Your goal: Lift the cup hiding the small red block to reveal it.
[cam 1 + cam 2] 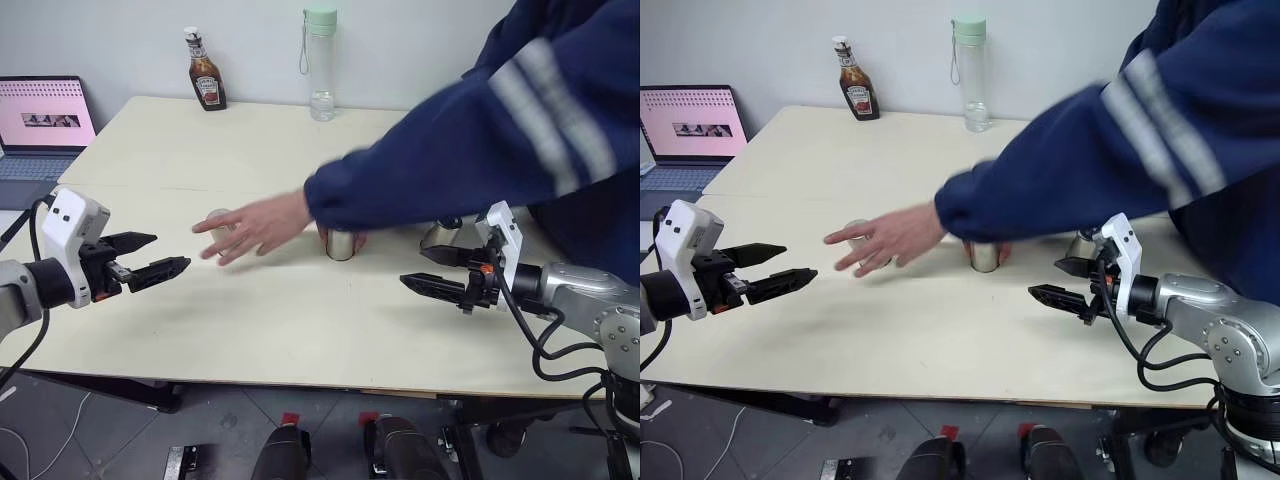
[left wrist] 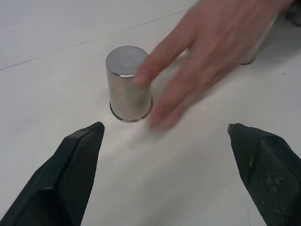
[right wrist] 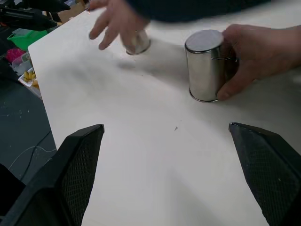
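The biggest risk now is to choose the wrong cup: three steel cups stand upside down in a row across the middle of the table [image 1: 150, 130], they look the same, and the red block is not visible, so it must be under one of them and I cannot tell which. A person's hands are on them. One hand [image 1: 255, 225] is spread over the left cup [image 1: 219, 222], and the other hand [image 3: 256, 54] is wrapped around the middle cup [image 1: 341, 243]; the right cup [image 1: 440, 236] stands right of the middle, just behind the right gripper [image 1: 437, 270]. If the person is shuffling the cups, any lapse in following them would lose the block. A second risk is a collision: reaching in while the sleeves cross the table could hit the person's arm or knock a cup over. Both grippers wait above the near edge with the fingers spread wide and nothing between them, the left gripper [image 1: 150, 256] toward the near left corner. The table is pale, smooth and bare around the cups, so a pushed cup would probably slide easily. At the far edge stand a sauce bottle [image 1: 206, 72] and a clear water bottle [image 1: 321, 63]. A laptop [image 1: 42, 120] with a pink screen sits beyond the left edge, before a plain light wall.
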Robot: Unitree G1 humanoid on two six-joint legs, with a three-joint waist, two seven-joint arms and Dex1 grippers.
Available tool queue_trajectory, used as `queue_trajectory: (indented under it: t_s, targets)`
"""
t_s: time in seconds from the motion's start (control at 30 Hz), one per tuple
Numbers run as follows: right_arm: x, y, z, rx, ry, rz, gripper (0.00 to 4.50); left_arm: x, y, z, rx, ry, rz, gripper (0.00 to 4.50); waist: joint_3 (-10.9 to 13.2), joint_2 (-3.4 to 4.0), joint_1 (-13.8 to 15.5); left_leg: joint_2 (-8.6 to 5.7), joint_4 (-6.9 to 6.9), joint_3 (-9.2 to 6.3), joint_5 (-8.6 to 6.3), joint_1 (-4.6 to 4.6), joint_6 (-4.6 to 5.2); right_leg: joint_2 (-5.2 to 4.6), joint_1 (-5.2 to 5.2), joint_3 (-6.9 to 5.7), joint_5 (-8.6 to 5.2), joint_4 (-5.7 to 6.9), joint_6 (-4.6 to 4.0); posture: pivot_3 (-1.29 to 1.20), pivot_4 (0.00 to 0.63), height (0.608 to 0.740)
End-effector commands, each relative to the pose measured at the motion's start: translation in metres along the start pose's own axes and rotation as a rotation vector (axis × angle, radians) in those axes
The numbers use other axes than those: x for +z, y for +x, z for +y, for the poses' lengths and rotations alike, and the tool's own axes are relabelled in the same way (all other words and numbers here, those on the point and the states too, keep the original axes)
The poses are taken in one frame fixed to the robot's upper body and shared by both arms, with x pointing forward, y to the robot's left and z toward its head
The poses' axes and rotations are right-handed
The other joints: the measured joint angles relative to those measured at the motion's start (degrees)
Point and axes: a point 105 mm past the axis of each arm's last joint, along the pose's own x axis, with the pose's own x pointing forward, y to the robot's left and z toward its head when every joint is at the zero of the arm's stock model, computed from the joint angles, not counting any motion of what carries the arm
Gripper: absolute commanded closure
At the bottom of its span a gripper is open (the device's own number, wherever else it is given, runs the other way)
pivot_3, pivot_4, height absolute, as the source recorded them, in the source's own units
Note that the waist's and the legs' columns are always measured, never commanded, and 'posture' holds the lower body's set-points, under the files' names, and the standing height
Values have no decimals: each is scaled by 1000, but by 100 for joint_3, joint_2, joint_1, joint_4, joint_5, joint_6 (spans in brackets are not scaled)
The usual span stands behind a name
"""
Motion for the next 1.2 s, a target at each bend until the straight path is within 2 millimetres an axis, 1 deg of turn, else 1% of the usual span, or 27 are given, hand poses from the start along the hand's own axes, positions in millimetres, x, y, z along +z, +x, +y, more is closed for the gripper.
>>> queue_trajectory:
  t_s: [0.03, 0.07, 0.17, 0.23, 0.27, 0.3, 0.37, 0.4, 0.47, 0.6, 0.7, 0.87, 1.03, 1.2]
  targets:
    - [7, -2, 6, 19, -38, -18, 0, 7, -4, -5, -18, 23, -15, 23, 0, 0, 0, 0, 0, 0, 0, 0, 0, 0, 0, 0, 0, 0, 0, 0, 150, 740]
    - [5, 0, 6, 17, -42, -17, 0, 5, -3, -10, -34, 26, -19, 23, 0, 0, 0, 0, 0, 0, 0, 0, 0, 0, 0, 0, 0, 0, 0, 0, 150, 740]
    - [-8, 10, 8, -22, -87, -10, 0, 1, 1, -34, -104, 45, -59, 23, -2, 0, 0, 0, -1, 3, 0, 1, 0, 0, 0, 3, 0, -2, 0, 0, 150, 740]
    - [-13, 25, 8, -50, -120, -40, 0, -1, 5, -51, -137, 79, -80, 23, -5, -4, -3, 1, -3, 1, 0, 0, 0, -1, 1, 3, 0, -3, -1, 0, 150, 740]
    - [-14, 31, 7, -68, -130, -62, 0, -2, 7, -57, -140, 98, -90, 23, -5, -5, -11, 2, -3, 2, 0, -1, 0, -1, 0, 4, 0, -4, 0, 0, 150, 740]
    - [-14, 41, 4, -101, -112, -98, 0, -1, 12, -63, -140, 85, -119, 23, -6, -6, -12, 2, -1, 3, 0, -1, -1, -1, 0, 6, 0, 0, 0, 0, 150, 740]
    - [-18, 67, -11, -211, -100, -150, 0, -9, 24, -91, -191, 90, -145, 23, -13, -10, -15, 0, 4, 5, 2, 10, -3, -1, 3, 10, 0, 16, 0, 0, 150, 740]
    - [-20, 76, -17, -250, -99, -163, 0, -9, 28, -101, -204, 83, -166, 23, -13, -11, -20, 0, 7, 15, 1, 24, -3, -1, 10, 21, 0, 27, 0, 0, 150, 740]
    - [-20, 90, -27, -291, -97, -189, 0, -6, 34, -109, -193, 84, -205, 23, -13, -11, -16, -3, 9, 27, 5, 40, -8, -1, 16, 35, 2, 41, 4, 0, 150, 740]
    - [-20, 111, -39, -320, -85, -218, 0, -7, 41, -119, -181, 98, -217, 23, -16, -16, 7, -4, 22, 24, 14, 46, -17, 6, 16, 33, 4, 61, 5, 0, 150, 740]
    - [-18, 127, -43, -313, -110, -226, 0, -7, 44, -125, -191, 76, -222, 23, -17, -18, -15, -2, 19, 29, 16, 60, -17, 11, 22, 38, 5, 63, 4, 0, 150, 740]
    - [-15, 146, -46, -296, -107, -233, 0, -12, 45, -121, -167, 82, -196, 23, -17, -18, -21, 2, 8, 30, 15, 65, -17, 17, 20, 38, 3, 62, -2, 0, 150, 740]
    - [-14, 160, -49, -276, -108, -232, 0, -10, 46, -115, -157, 75, -198, 23, -16, -17, -26, 2, 2, 28, 15, 65, -17, 17, 19, 37, 0, 62, -9, 0, 150, 740]
    - [-4, 173, -50, -265, -123, -252, 0, -8, 48, -114, -158, 76, -200, 23, -16, -16, -34, 2, 3, 28, 15, 68, -17, 17, 21, 36, 0, 63, -9, 0, 150, 740]
